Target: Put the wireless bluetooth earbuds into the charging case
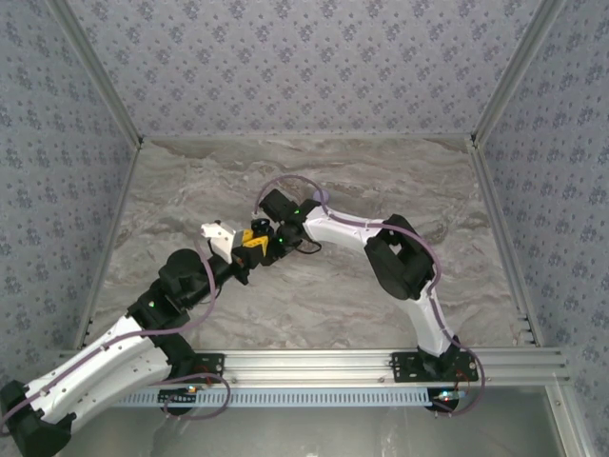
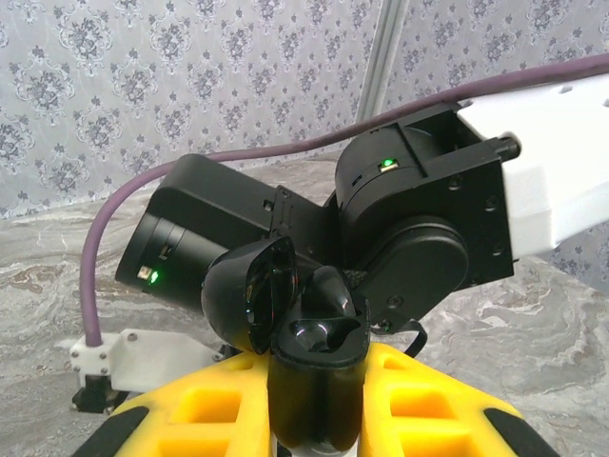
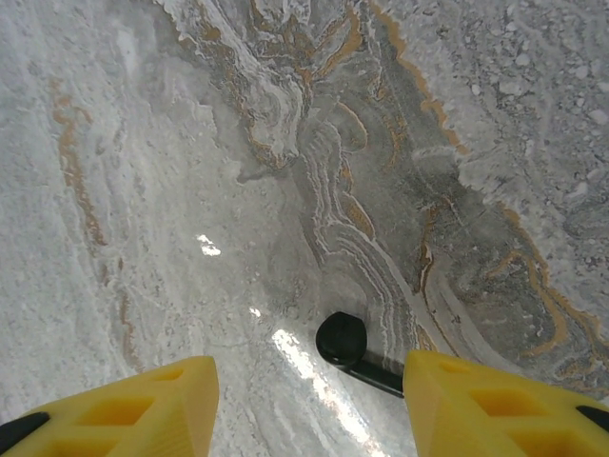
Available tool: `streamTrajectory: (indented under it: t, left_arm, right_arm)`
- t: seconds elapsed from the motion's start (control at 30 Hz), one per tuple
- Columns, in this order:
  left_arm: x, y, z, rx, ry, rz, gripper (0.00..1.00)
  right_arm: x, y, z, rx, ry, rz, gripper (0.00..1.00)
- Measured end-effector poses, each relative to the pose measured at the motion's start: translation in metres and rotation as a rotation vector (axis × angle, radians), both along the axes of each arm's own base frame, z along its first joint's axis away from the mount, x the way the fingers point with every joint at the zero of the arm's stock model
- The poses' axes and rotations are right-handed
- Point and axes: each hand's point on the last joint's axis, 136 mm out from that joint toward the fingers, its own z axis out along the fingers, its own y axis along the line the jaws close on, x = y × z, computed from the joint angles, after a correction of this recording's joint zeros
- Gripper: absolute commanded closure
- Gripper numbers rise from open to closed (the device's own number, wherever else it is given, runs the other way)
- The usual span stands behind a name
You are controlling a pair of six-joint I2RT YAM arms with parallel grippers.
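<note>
— Where is the charging case (image 2: pixel 319 347)?
— The left gripper (image 1: pixel 253 240) pinches it tight, lid (image 2: pixel 249 295) open, over the middle of the table (image 3: pixel 143 190).
— And the right gripper (image 3: pixel 309 386)?
— Its yellow fingers (image 3: pixel 124 409) stand apart and hold nothing.
— And the room?
— A grey marble table with orange lines, and flowery walls (image 1: pixel 285 67).

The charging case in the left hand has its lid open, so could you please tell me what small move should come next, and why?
Probably lower the right hand to the black earbud on the table and close its fingers on it. Its fingers stand apart, gripping nothing, while the left hand clamps the charging case, lid open. What sits inside is unclear, but picking up the earbud comes first.
</note>
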Motion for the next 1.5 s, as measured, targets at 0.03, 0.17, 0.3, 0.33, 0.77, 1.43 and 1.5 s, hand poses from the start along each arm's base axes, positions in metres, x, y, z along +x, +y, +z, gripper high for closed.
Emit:
streamTrajectory:
  t: [0.03, 0.17, 0.3, 0.33, 0.77, 1.43, 1.5]
  left_arm:
    - [0.0, 0.0, 0.0, 0.001, 0.001, 0.0, 0.8]
    - [-0.001, 0.001, 0.0, 0.0, 0.0, 0.0, 0.8]
    - [-0.001, 0.002, 0.001, -0.003, -0.003, 0.0, 0.8]
    - [-0.001, 0.002, 0.001, -0.003, -0.003, 0.0, 0.8]
    - [-0.001, 0.002, 0.001, -0.003, -0.003, 0.0, 0.8]
    - [-0.001, 0.001, 0.0, 0.002, 0.002, 0.0, 0.8]
    - [-0.001, 0.001, -0.002, 0.007, 0.007, 0.0, 0.8]
  right_arm:
    - [0.0, 0.0, -0.002, -0.012, -0.004, 0.002, 0.44]
    - [0.0, 0.001, -0.011, -0.057, -0.012, 0.008, 0.44]
    - [0.0, -0.001, -0.018, -0.101, -0.02, 0.012, 0.45]
    - [0.0, -0.001, -0.019, -0.11, -0.022, 0.012, 0.45]
    - [0.006, -0.002, -0.026, -0.185, -0.069, 0.011, 0.58]
    - [0.027, -0.033, -0.028, -0.214, -0.087, -0.175, 0.77]
    - [0.033, -0.048, -0.028, -0.224, -0.082, -0.23, 0.77]
